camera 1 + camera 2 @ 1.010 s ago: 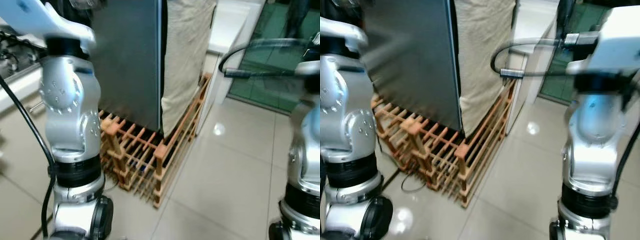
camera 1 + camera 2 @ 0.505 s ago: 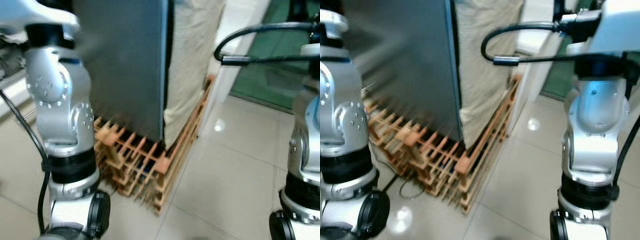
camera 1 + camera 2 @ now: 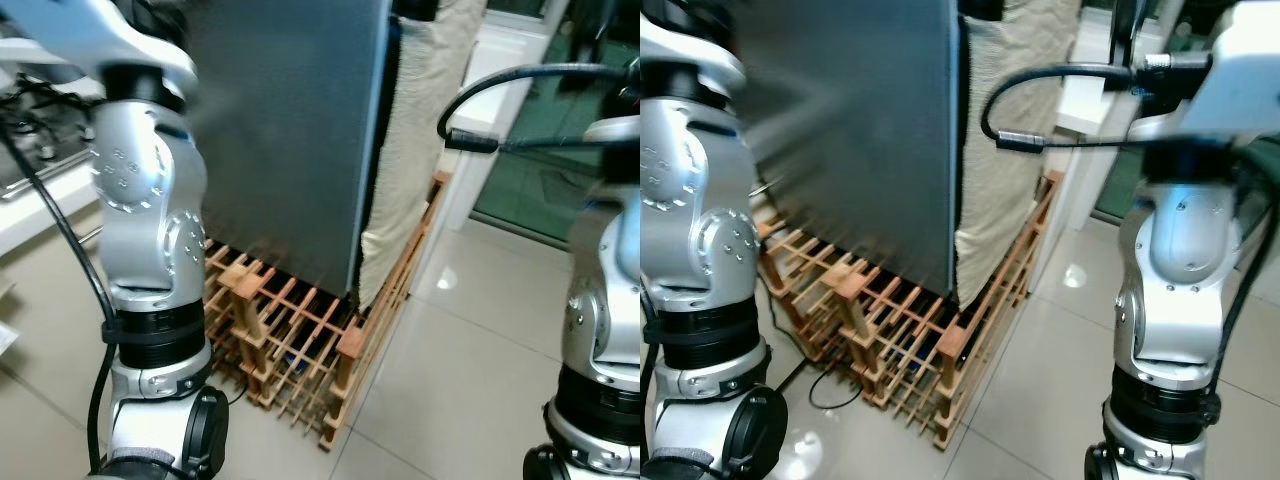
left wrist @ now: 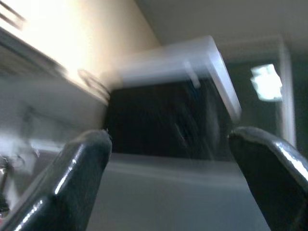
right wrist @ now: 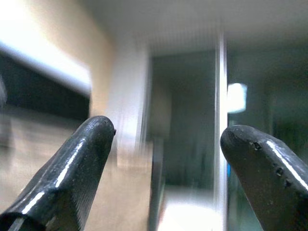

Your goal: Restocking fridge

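Observation:
A tall dark grey fridge (image 3: 280,130) stands in front of me, its door shut, on a low wooden slatted rack (image 3: 290,330). A beige cloth (image 3: 415,140) hangs down its right side. Both my arms are raised, the left arm (image 3: 145,220) and right arm (image 3: 605,330) framing the head views. In the left wrist view my left gripper (image 4: 168,139) is open with nothing between its fingers, pointing at a blurred dark opening. My right gripper (image 5: 167,130) is also open and holds nothing, facing a blurred doorway.
A white door frame (image 3: 480,110) and a green-tinted glass door (image 3: 560,130) lie right of the fridge. A pale counter edge (image 3: 40,190) runs along the left. Glossy floor tiles (image 3: 470,350) spread to the right of the rack. A black cable (image 3: 830,385) loops on the floor by the rack.
The whole picture has shifted: the camera moved, so the fridge and rack now sit further right in view. Both arms stay raised.

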Tool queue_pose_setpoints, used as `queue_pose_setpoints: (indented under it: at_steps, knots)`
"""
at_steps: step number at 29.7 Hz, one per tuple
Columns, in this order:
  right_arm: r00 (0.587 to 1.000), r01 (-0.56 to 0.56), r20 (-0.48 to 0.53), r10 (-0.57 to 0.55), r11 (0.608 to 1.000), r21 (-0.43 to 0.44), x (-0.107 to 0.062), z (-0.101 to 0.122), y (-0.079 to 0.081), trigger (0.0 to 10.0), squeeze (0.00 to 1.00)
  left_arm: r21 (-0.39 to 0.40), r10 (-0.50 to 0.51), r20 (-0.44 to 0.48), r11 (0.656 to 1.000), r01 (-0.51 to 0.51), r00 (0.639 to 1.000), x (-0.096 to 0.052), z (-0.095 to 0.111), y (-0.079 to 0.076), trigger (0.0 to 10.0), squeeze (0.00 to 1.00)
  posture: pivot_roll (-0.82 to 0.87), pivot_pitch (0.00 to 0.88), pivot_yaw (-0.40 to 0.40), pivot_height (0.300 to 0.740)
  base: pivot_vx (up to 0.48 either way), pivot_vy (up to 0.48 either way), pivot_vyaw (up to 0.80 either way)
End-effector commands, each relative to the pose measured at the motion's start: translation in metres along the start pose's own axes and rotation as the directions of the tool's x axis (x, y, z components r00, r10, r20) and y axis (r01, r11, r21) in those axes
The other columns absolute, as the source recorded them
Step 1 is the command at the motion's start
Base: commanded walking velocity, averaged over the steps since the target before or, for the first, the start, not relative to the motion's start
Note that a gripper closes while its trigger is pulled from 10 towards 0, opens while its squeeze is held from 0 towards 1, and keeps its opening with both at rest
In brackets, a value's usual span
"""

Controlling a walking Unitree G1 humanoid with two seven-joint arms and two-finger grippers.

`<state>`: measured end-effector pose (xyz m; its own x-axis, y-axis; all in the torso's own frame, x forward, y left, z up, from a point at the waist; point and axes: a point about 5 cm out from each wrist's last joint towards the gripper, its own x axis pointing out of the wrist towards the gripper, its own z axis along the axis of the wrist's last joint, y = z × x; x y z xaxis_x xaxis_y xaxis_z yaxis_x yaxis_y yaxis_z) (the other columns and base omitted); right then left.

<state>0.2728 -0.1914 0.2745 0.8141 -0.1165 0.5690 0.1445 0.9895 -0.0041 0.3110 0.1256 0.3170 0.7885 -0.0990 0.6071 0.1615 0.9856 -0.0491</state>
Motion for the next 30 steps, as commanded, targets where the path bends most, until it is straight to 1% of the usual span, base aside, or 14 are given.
queue_pose_setpoints:
  at_steps: [1,2,3,4,6,9,10,13,17,19,23,25,26,30]
  knots:
    - [0.981,0.012,-0.195,-0.004,0.999,0.038,-0.013,-0.034,-0.005,10.0,0.00,-0.032,-0.099,-0.194,0.995,0.095,0.976,-0.009,-0.032,-0.013,10.0,0.00,-0.15,0.000,0.017,0.740,0.000,0.000,0.00]
    - [0.961,0.023,-0.278,-0.014,0.999,0.029,-0.029,-0.049,-0.006,10.0,0.00,-0.085,-0.137,-0.312,0.990,0.117,0.940,-0.024,-0.052,-0.013,10.0,0.00,-0.15,0.000,0.023,0.740,0.000,0.000,0.00]
    - [0.947,0.031,-0.320,-0.022,0.999,0.024,-0.040,-0.055,-0.007,10.0,0.00,-0.120,-0.163,-0.377,0.985,0.126,0.912,-0.036,-0.063,-0.012,10.0,0.00,-0.15,0.000,0.026,0.740,0.000,0.000,0.00]
    - [0.947,0.031,-0.320,-0.022,0.999,0.024,-0.040,-0.055,-0.007,10.0,0.00,-0.120,-0.163,-0.377,0.985,0.126,0.912,-0.036,-0.063,-0.012,10.0,0.00,-0.15,0.000,0.026,0.740,0.000,0.000,0.00]
    - [0.941,0.037,-0.336,-0.030,0.999,0.014,-0.049,-0.056,-0.008,10.0,0.00,-0.167,-0.184,-0.420,0.978,0.124,0.889,-0.047,-0.068,-0.011,10.0,0.00,-0.16,0.000,0.028,0.740,0.000,0.000,0.00]
    - [0.928,0.050,-0.370,-0.048,0.999,-0.005,-0.066,-0.055,-0.015,10.0,0.00,-0.226,-0.241,-0.425,0.962,0.156,0.872,-0.065,-0.062,-0.012,10.0,0.00,-0.16,0.000,0.024,0.740,0.000,0.000,0.00]
    - [0.928,0.050,-0.370,-0.048,0.999,-0.005,-0.066,-0.055,-0.015,10.0,0.00,-0.226,-0.241,-0.425,0.962,0.156,0.872,-0.065,-0.062,-0.012,10.0,0.00,-0.16,0.000,0.024,0.740,0.000,0.000,0.00]
    - [0.892,0.026,-0.452,-0.030,1.000,-0.016,-0.087,-0.060,-0.019,10.0,0.00,-0.300,-0.342,-0.418,0.926,0.227,0.842,-0.081,-0.056,-0.025,10.0,0.00,-0.17,0.000,0.011,0.740,0.000,0.000,0.00]
    - [0.879,0.005,-0.476,-0.010,1.000,-0.013,-0.092,-0.065,-0.018,10.0,0.00,-0.331,-0.388,-0.412,0.907,0.261,0.824,-0.084,-0.055,-0.032,10.0,0.00,-0.17,0.000,0.005,0.740,0.000,0.000,0.00]
    - [0.868,0.009,-0.496,-0.010,1.000,-0.003,-0.092,-0.070,-0.019,10.0,0.00,-0.328,-0.412,-0.435,0.900,0.285,0.800,-0.086,-0.058,-0.036,10.0,0.00,-0.17,0.000,0.001,0.740,0.000,0.000,0.00]
    - [0.865,-0.006,-0.501,0.006,1.000,0.002,-0.087,-0.073,-0.016,10.0,0.00,-0.280,-0.379,-0.488,0.921,0.270,0.786,-0.084,-0.070,-0.039,10.0,0.00,-0.18,0.000,-0.004,0.740,0.000,0.000,0.00]
    - [0.866,-0.028,-0.500,0.030,1.000,0.012,-0.082,-0.075,-0.012,10.0,0.00,-0.251,-0.322,-0.509,0.943,0.220,0.798,-0.080,-0.079,-0.042,10.0,0.00,-0.18,0.000,-0.007,0.740,0.000,0.000,0.00]
    - [0.865,-0.031,-0.500,0.034,0.999,0.015,-0.081,-0.075,-0.010,10.0,0.00,-0.247,-0.272,-0.499,0.955,0.167,0.823,-0.076,-0.081,-0.040,10.0,0.00,-0.18,0.000,-0.007,0.740,0.000,0.000,0.00]
    - [0.858,-0.044,-0.511,0.050,0.999,0.025,-0.083,-0.077,-0.006,10.0,0.00,-0.223,-0.161,-0.510,0.974,0.051,0.845,-0.066,-0.091,-0.037,10.0,0.00,-0.19,0.000,-0.017,0.740,0.000,0.000,0.00]
